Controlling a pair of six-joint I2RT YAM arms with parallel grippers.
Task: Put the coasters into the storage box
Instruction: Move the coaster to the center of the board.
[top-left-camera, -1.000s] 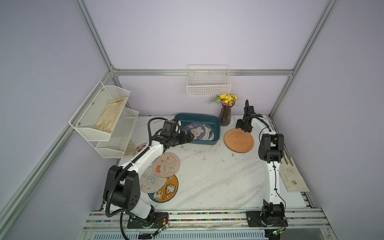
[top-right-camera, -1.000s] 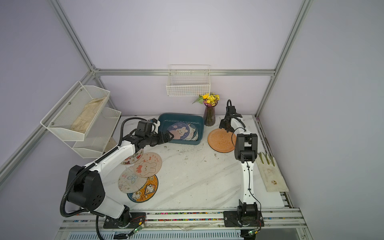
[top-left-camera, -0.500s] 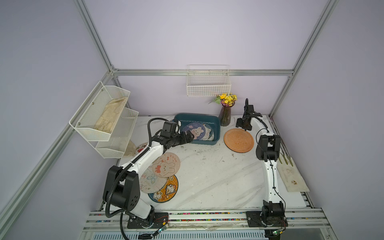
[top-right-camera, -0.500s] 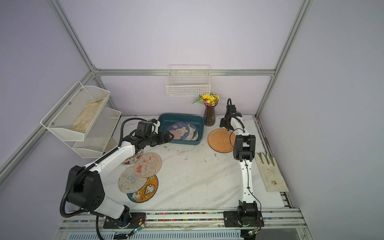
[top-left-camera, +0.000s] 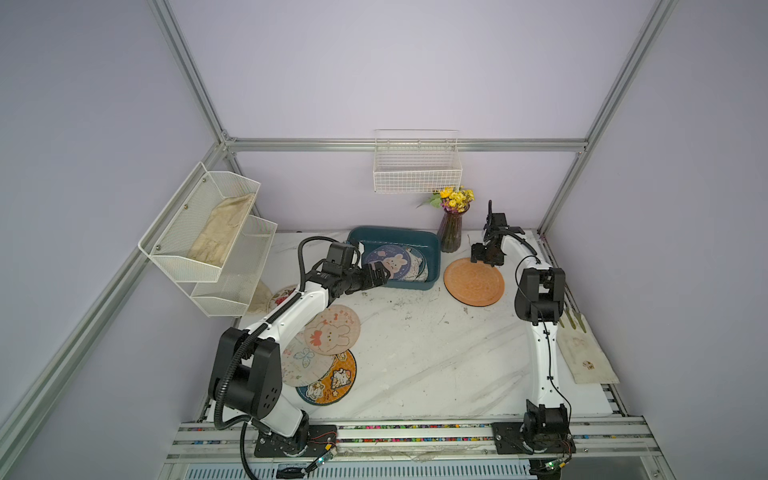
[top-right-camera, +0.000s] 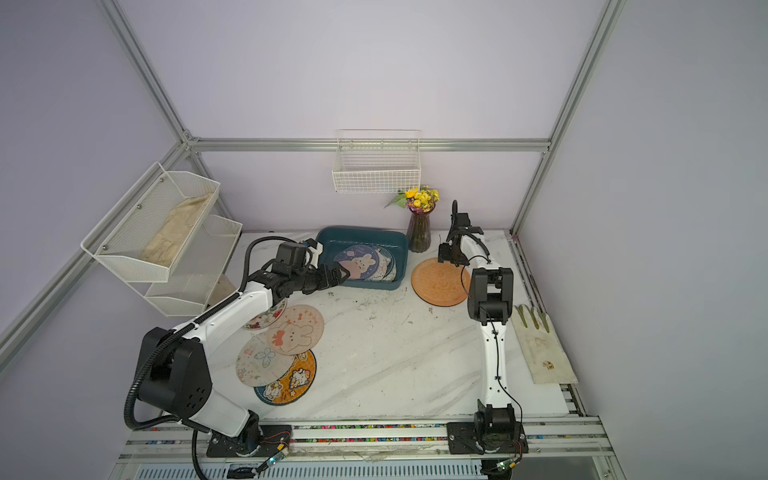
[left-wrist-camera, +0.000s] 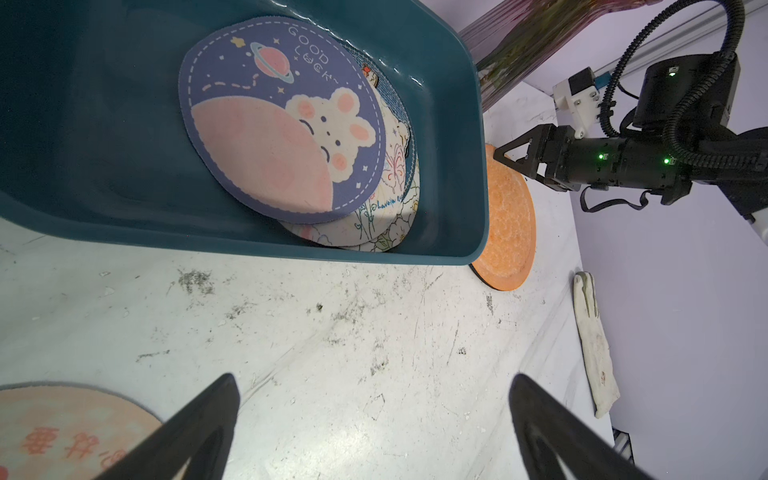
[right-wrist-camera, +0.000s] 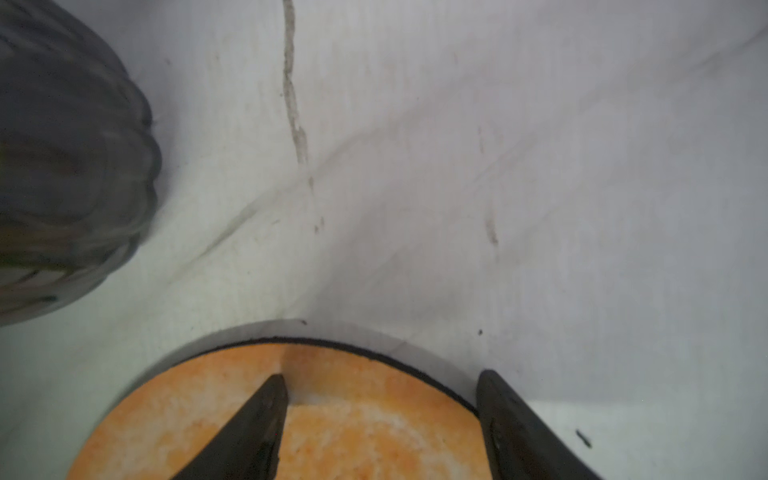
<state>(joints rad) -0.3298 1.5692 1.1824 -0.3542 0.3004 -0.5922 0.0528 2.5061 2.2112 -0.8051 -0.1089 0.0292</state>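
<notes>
your right gripper (right-wrist-camera: 382, 376) hung spread over the orange coaster (top-left-camera: 473, 281) rim; left gripper (left-wrist-camera: 374, 378) spread, empty. next: slide it left toward the box.

Left arm (top-left-camera: 291, 313) showing white shells between black joints, ribbed black hose (top-left-camera: 300, 257) looping alongside, right arm (top-left-camera: 539, 353) trailing a thin black wire (top-left-camera: 550, 365), green lights (left-wrist-camera: 600, 156) glowing on its black wrist, left gripper (left-wrist-camera: 372, 378) and right gripper (right-wrist-camera: 380, 374) carrying tapered black fingers (left-wrist-camera: 199, 419).

The storage box (top-left-camera: 395, 230) sits at the back of the surface (top-left-camera: 436, 353), a stack of coasters (top-left-camera: 392, 262) lying across its middle. A vase (top-left-camera: 450, 232) stands just right of it, one coaster (top-left-camera: 473, 281) lying before the vase. More coasters (top-left-camera: 332, 330) overlap front left; a glove (top-left-camera: 586, 357) lies far right.
</notes>
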